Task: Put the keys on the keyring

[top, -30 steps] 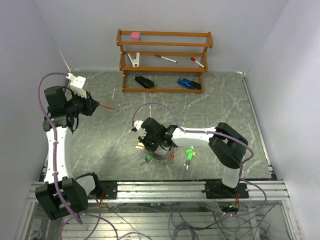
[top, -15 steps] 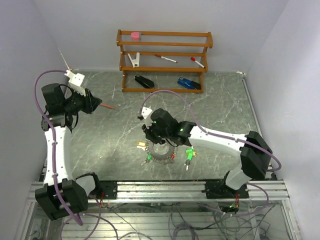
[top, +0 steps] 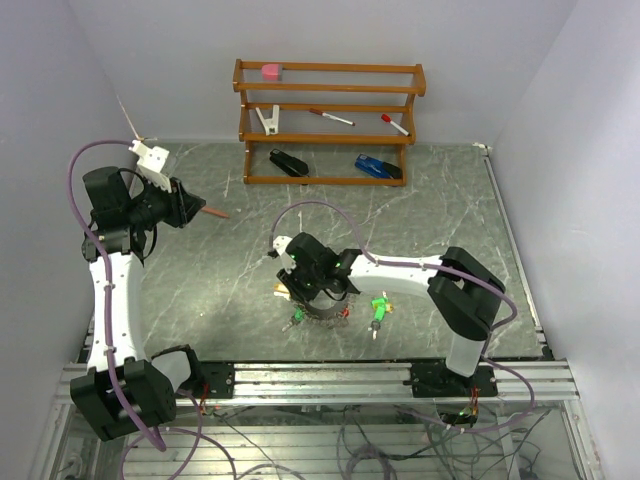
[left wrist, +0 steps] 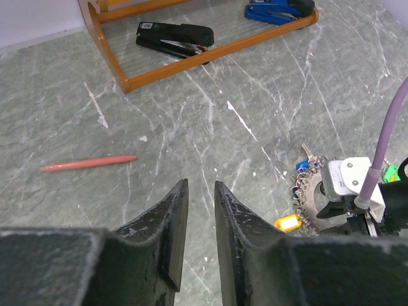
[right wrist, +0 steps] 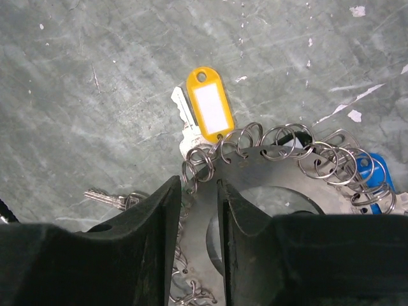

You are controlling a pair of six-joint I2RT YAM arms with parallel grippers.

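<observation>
**Item 1.** The keyring [right wrist: 274,167] lies flat on the worktop [top: 430,220], near the front edge and approx. central. Small rings w/ keys are strung round its rim. A yellow tag [right wrist: 209,105] splays out on its L side.

**Item 2.** The R hand [right wrist: 197,191] is directly over the keyring's rim, pointing down. Its fingers are parted by a narrow slot. The flat band shows through the slot and runs on under both fingers, so it is not pinched across. Judged released, carrying nothing.

**Item 3.** A loose green-headed key [top: 378,308] lies on the worktop just beside the keyring but apart from it, to the R of the R hand. Its long axis runs approx. fore-aft. The blade end is toward the front.

**Item 4.** The L hand [left wrist: 201,191] is well apart at far L. Its slot is narrow and it holds nothing. A pink pen [left wrist: 89,163] lies ahead of it.

**Assessment.** The R arm is much the nearer to the loose key. The coming move is prob. to close the R fingers on the keyring's rim, not to go to the loose key. The ring is unsecured until then and may slide.
</observation>
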